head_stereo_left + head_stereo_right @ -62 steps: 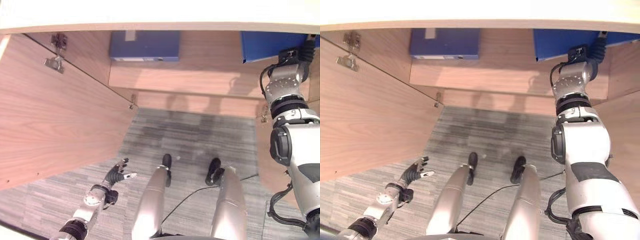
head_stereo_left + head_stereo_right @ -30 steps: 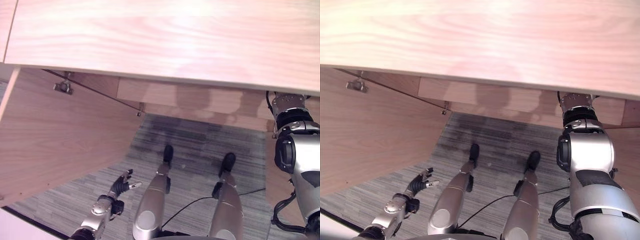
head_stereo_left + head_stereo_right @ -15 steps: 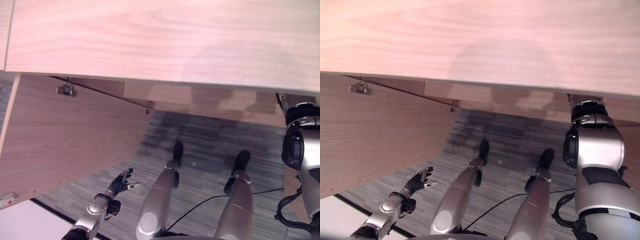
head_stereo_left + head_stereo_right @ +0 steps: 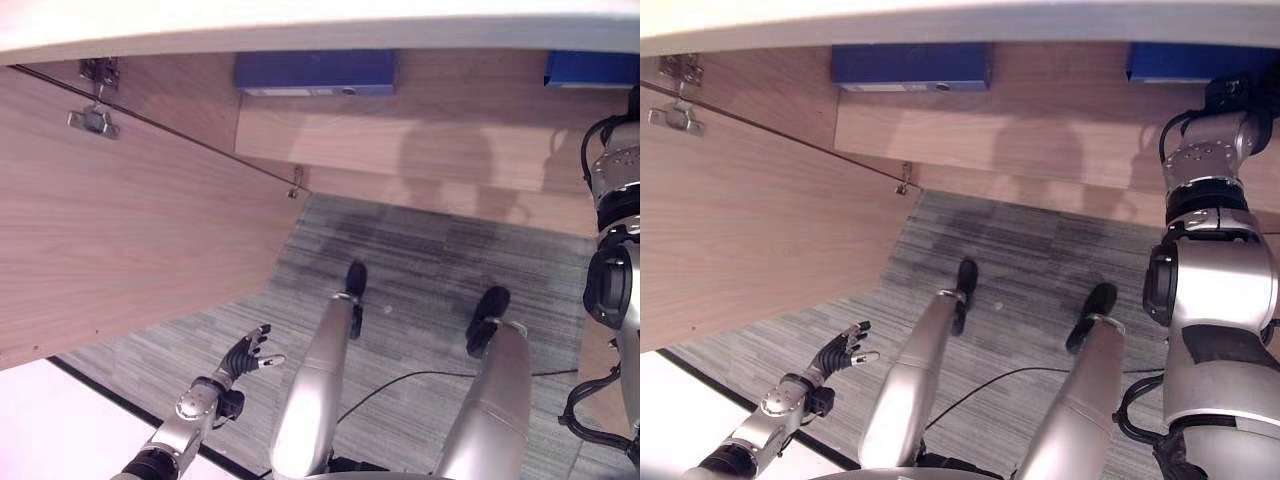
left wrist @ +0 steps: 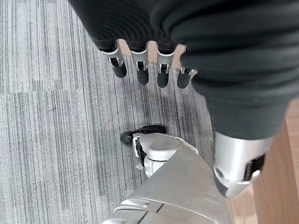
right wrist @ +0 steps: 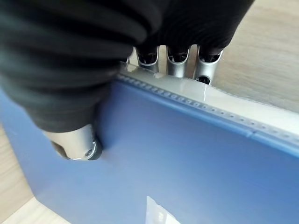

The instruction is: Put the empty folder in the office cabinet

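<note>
In the eye views, the right arm reaches up into the open wooden cabinet [image 4: 150,230], where a blue folder [image 4: 1185,62] shows at the right end of the shelf [image 4: 400,130], well apart from a second blue folder [image 4: 315,72]. The right wrist view shows the right robot hand [image 6: 77,74] pinching that folder, fingers [image 6: 177,60] over its edge and thumb pressed on its face. In the left wrist view the left robot hand [image 5: 145,65] hangs over the grey carpet [image 5: 46,116], fingers relaxed, holding nothing.
</note>
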{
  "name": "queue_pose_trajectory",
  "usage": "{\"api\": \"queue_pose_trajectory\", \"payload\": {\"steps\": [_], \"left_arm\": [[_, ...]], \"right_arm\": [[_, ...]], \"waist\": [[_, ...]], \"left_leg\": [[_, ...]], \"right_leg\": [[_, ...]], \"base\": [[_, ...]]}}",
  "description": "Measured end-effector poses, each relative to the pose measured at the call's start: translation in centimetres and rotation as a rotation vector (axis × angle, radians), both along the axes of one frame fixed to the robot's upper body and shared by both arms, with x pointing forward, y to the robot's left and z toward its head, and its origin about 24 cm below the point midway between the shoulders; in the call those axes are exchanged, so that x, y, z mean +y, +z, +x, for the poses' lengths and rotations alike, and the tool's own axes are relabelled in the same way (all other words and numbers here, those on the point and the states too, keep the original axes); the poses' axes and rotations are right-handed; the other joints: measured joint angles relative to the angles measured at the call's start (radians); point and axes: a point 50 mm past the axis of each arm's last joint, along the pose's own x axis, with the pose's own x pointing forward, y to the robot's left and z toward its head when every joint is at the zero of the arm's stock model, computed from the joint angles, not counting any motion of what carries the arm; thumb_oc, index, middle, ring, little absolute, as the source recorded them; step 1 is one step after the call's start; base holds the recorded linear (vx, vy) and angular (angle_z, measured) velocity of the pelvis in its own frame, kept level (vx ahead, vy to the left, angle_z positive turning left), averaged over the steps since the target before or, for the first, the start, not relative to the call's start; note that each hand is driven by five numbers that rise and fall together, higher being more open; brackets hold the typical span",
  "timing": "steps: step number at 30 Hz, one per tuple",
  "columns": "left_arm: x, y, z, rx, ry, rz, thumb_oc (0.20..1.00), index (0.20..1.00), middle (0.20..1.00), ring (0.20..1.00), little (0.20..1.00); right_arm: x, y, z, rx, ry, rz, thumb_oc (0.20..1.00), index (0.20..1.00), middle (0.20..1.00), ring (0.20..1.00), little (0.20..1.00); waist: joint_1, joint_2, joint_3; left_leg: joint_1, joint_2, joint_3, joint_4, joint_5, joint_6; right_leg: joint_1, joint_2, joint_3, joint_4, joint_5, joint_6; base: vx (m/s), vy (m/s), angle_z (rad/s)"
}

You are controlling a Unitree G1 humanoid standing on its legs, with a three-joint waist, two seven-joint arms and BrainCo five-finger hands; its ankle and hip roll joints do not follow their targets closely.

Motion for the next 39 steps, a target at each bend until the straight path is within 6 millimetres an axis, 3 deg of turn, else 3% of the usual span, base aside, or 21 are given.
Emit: {"api": "queue_pose_trajectory", "payload": {"steps": [5,7,11,17,20,28,32,39], "left_arm": [[0.1,0.1,0.0,-0.005,0.007,0.0,1.0,1.0,1.0,1.0,1.0],[0.1,0.2,0.1,-0.011,0.017,-0.007,1.0,1.0,1.0,1.0,1.0],[0.3,0.3,0.2,-0.015,0.041,-0.013,1.0,1.0,1.0,1.0,1.0],[0.2,0.1,0.0,-0.014,0.051,0.005,1.0,1.0,1.0,1.0,1.0],[0.1,0.2,0.2,-0.022,0.054,0.016,1.0,1.0,1.0,1.0,1.0],[-0.1,-1.0,-0.8,0.004,0.046,0.146,1.0,1.0,1.0,1.0,1.0],[-0.2,-1.5,-1.2,0.016,0.066,0.158,1.0,1.0,1.0,1.0,1.0],[-0.8,-2.0,-0.9,0.022,0.098,0.161,1.0,1.0,1.0,1.0,1.0]], "right_arm": [[0.0,0.1,0.0,-0.008,-0.013,-0.004,0.2,0.2,0.2,0.2,0.2],[0.0,0.0,-0.1,-0.006,-0.015,0.0,1.0,1.0,1.0,1.0,1.0],[0.1,-0.3,0.1,0.013,-0.005,0.002,1.0,1.0,1.0,1.0,1.0],[0.7,-3.6,0.8,0.208,0.0,0.063,1.0,1.0,1.0,1.0,1.0],[0.7,-3.8,0.9,0.255,-0.006,0.064,1.0,1.0,1.0,1.0,1.0],[3.5,-6.9,1.9,0.519,-0.008,0.141,1.0,1.0,1.0,1.0,1.0],[5.2,-7.8,2.4,0.579,0.012,0.156,1.0,1.0,1.0,1.0,1.0],[6.5,-8.5,2.7,0.636,-0.006,0.159,1.0,1.0,1.0,1.0,1.0]], "waist": [[-0.002,0.0,0.0],[-0.004,-0.003,-0.002],[-0.009,-0.009,-0.01],[-0.009,-0.044,-0.066],[-0.016,-0.048,-0.068],[-0.038,-0.075,-0.081],[-0.052,-0.081,-0.087],[-0.052,-0.085,-0.093]], "left_leg": [[-0.01,-0.009,0.003,0.02,-0.009,0.004],[-0.014,-0.012,0.002,0.025,-0.01,0.004],[-0.015,-0.013,0.001,0.025,-0.011,0.005],[-0.014,-0.015,0.003,0.019,-0.013,0.009],[-0.015,-0.013,-0.002,0.019,-0.013,0.009],[0.035,-0.011,-0.009,-0.009,-0.013,0.01],[0.056,-0.01,-0.007,-0.039,-0.01,0.012],[0.083,-0.005,-0.006,-0.068,-0.004,0.003]], "right_leg": [[-0.009,-0.001,0.017,0.014,-0.003,0.005],[-0.01,-0.002,0.016,0.015,-0.004,0.005],[-0.008,-0.004,0.017,0.013,-0.003,0.005],[-0.003,-0.005,0.01,0.007,-0.009,0.007],[0.001,-0.006,0.003,0.007,-0.01,0.005],[0.061,-0.001,-0.011,-0.032,-0.008,0.008],[0.084,0.0,-0.016,-0.068,0.003,0.013],[0.111,0.001,-0.031,-0.095,0.009,0.005]], "base": [[0.0,-0.002,0.01],[0.0,-0.003,0.02],[0.0,0.0,0.0],[0.0,0.0,0.0],[-0.01,-0.013,0.03],[0.0,-0.003,0.01],[-0.01,-0.021,-0.03],[-0.01,-0.013,0.0]]}}
